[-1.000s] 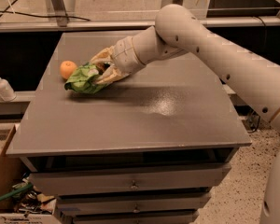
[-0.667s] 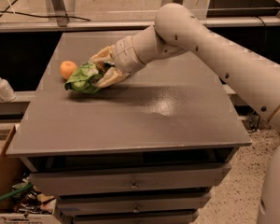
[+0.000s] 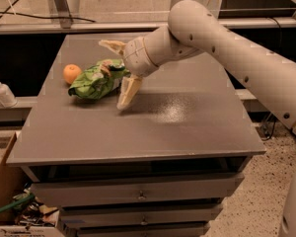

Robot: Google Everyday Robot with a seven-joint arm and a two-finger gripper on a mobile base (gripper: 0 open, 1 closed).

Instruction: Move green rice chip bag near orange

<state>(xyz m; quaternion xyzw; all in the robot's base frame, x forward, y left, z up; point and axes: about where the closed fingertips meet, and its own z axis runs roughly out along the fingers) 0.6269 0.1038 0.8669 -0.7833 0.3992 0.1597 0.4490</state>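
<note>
The green rice chip bag (image 3: 94, 80) lies on its side on the grey table (image 3: 138, 127), at the back left. The orange (image 3: 72, 73) sits just left of the bag, touching or nearly touching it. My gripper (image 3: 117, 74) is right of the bag, fingers spread wide apart: one finger (image 3: 112, 46) points up and back, the other (image 3: 128, 92) points down toward the table. The bag is not held; its right end lies between the open fingers.
A white pump bottle (image 3: 2, 91) stands on a lower ledge at the far left. A cardboard box (image 3: 2, 181) with clutter sits on the floor at the lower left. Drawers (image 3: 138, 195) are under the tabletop. My arm (image 3: 237, 53) reaches in from the right.
The gripper has opened and let go of the bag, drawing slightly back to the right. The bag now rests on the table beside the orange.
</note>
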